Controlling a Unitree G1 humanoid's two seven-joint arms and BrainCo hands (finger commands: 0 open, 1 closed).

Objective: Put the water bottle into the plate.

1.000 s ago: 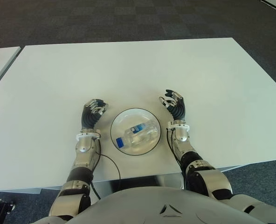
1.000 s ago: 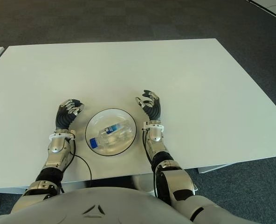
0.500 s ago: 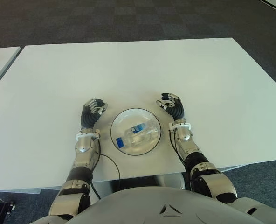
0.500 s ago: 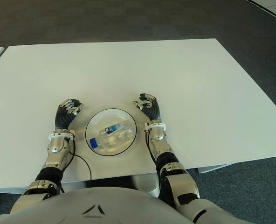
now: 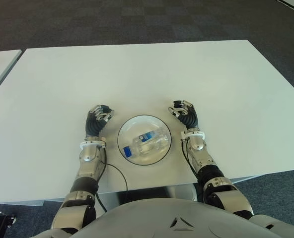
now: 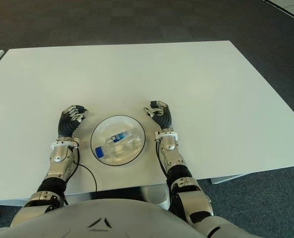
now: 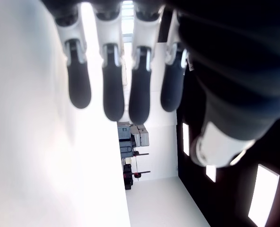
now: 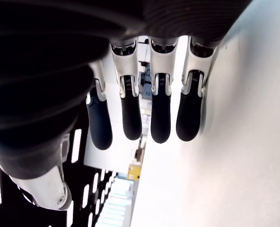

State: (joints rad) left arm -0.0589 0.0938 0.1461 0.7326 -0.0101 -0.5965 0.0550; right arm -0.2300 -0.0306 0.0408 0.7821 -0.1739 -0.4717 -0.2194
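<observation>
**Water bottle lies in the plate, both hands empty beside it**

Water bottle (image 5: 145,142), a small clear plastic one with a blue cap and a blue label, lies on its side inside the round white plate with a dark rim (image 5: 123,132). Neither hand holds it.

The right hand (image 5: 185,113) shows just beside the plate on its right side, apart from the rim. Its dark fingers (image 8: 160,124) are curled loosely inward, with nothing between them and the thumb; the right wrist view shows four fingertips hanging side by side over the pale surface, with only distant room behind them. The silver forearm runs back from this hand toward the robot's body at the near edge.

The left hand (image 5: 98,119) shows just beside the plate on its left side, also clear of the rim. Its fingers (image 7: 113,90) are bent in the same relaxed way and grasp nothing; the left wrist view shows them in a row with open space beneath. A thin black cable (image 5: 118,174) loops from the left forearm across the surface, nearer the robot than the plate.

The plate sits on the wide white table (image 5: 137,74), toward its near edge and roughly midway between the two hands. Beyond the far side of the table from the plate lies dark grey carpet (image 5: 137,20) in a chequered pattern. A second white tabletop (image 5: 0,62) shows well off to the plate's left.
</observation>
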